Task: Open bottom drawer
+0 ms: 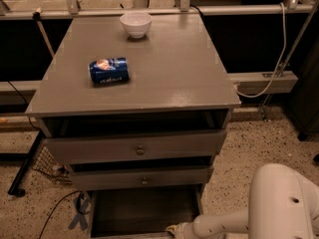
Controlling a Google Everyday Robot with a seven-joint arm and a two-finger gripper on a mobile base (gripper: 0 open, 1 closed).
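Note:
The bottom drawer (144, 210) of the grey cabinet stands pulled out toward me. Its dark, empty inside shows below the middle drawer (142, 177). Its front and knob lie at the frame's lower edge and are mostly hidden. My gripper (172, 230) is at the drawer's front right corner, at the very bottom of the camera view, on the end of my white arm (279, 208). The top drawer (137, 148) and the middle drawer each stand slightly out, with a small round knob at centre.
A blue can (108, 70) lies on its side on the cabinet top (174, 73), and a white bowl (135, 23) stands at its back edge. Cables and a metal stand leg (22, 171) are on the speckled floor to the left. A rail runs behind the cabinet.

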